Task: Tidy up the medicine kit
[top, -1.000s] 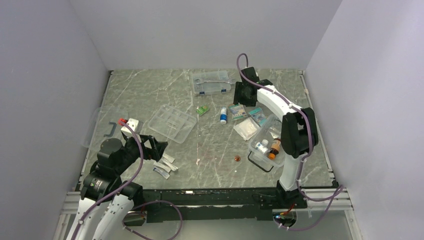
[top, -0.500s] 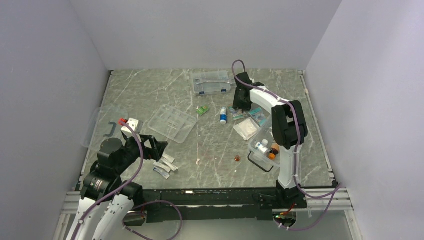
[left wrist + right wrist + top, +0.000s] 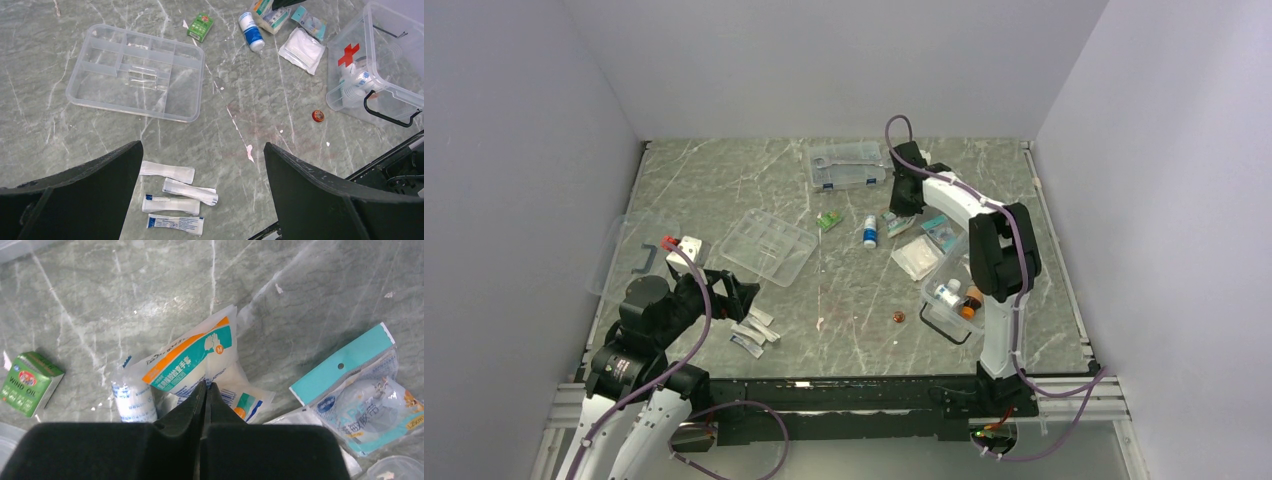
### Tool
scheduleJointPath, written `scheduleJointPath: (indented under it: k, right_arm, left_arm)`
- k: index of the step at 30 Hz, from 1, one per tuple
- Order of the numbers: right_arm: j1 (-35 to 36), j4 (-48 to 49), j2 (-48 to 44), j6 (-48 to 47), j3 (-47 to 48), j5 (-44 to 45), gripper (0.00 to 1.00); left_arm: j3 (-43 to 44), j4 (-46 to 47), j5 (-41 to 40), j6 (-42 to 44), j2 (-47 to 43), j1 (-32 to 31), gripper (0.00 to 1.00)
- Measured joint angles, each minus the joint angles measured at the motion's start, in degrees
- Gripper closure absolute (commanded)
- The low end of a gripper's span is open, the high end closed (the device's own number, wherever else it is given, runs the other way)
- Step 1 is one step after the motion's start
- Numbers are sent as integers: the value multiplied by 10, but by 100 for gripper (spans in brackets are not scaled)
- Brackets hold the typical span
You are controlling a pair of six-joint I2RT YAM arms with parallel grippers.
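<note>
The medicine kit box, clear with a red cross, stands at the right with small bottles inside. Its black-handled lid lies far left, and the divided tray lies empty left of centre. My right gripper is shut, its tips pinching the middle of a white glove packet with an orange and teal band. A white bottle lies just left of it. My left gripper hangs wide open above several white strip packets, holding nothing.
A green box, a gauze packet and a teal-backed packet lie around the right gripper. A small red cap sits near the box. The flat case with blue latches is at the back.
My right arm moved down a little to the packets, and its jaws closed on the glove packet. The left arm has not moved.
</note>
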Motion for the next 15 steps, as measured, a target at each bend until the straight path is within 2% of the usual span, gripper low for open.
scheduleJointPath:
  k: [7,15]
  right_arm:
    - [14,-26,-60,-16,6,9,100]
    - [15,-27,-220,-66,-18,31,100]
  left_arm:
    - [0,0,0,0,0,0,1]
    - [0,0,0,0,0,0,1]
